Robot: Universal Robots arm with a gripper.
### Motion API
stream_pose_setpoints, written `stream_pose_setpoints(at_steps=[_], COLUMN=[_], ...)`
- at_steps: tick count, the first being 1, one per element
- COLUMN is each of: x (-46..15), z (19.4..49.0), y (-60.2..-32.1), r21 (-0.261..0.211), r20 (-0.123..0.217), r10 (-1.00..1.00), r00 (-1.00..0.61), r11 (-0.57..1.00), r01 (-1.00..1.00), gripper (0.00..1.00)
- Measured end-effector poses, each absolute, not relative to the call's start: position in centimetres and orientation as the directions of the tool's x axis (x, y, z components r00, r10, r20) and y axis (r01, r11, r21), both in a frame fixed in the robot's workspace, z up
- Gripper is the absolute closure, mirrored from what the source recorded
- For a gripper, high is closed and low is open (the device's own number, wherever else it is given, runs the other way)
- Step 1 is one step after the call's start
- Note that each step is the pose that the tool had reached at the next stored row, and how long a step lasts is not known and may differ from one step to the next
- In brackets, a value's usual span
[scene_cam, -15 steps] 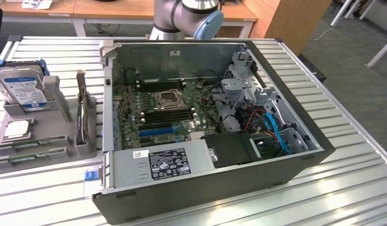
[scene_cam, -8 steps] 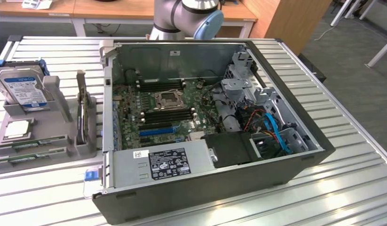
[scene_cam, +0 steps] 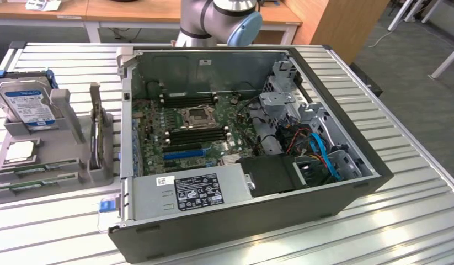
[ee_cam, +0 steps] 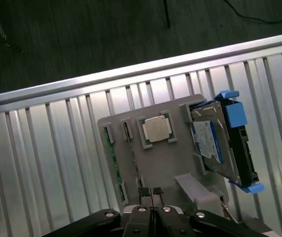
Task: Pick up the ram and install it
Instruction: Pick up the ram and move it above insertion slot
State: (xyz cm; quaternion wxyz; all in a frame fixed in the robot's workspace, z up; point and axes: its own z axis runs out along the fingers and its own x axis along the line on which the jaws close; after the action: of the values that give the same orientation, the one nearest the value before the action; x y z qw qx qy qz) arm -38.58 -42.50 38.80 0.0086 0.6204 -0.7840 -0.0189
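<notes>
1. Exterior view's left: a grey plastic parts holder (scene_cam: 65, 105) stands on the slatted aluminium table (scene_cam: 411, 182). It carries a silver, blue-labelled hard drive (scene_cam: 26, 106) and a square silver processor chip (scene_cam: 21, 152). At its near end is the ram (scene_cam: 37, 168), a long, narrow green circuit-board stick seated in a groove. A 2nd green stick (scene_cam: 28, 186) lies just beside it.
2. Handling (est.): light, stiff and thin. Fragile at the chips and along the contact edge. Take hold across the 2 flat faces near mid-length, on the exposed long edge. The groove walls leave little side room, so a straight lift suits best.
3. Gripper (ee_cam: 151, 195), wrist view: above the holder, fingers pressed together, nothing between them. It is well above the ram, not touching it.
4. Centre: an open black PC case (scene_cam: 249, 226) with a green motherboard (scene_cam: 156, 118). The black memory slots (scene_cam: 201, 134) flank the processor socket and look vacant.
5. Clearance (est.): the case walls, plus the drive cage and cables toward the exterior view's right, allow access from above only.
6. Exterior view's right: bare table slats, with open room up to the table edge.
</notes>
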Motion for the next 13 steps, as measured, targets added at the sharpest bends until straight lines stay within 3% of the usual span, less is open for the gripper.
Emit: stream_pose_setpoints(at_steps=[13], x=[-38.58], z=[38.79], y=[-42.50], r21=[0.040], r20=[-0.010], r10=[-1.000], r00=[-0.010], r11=[0.010], r01=[-0.999], gripper=[0.90])
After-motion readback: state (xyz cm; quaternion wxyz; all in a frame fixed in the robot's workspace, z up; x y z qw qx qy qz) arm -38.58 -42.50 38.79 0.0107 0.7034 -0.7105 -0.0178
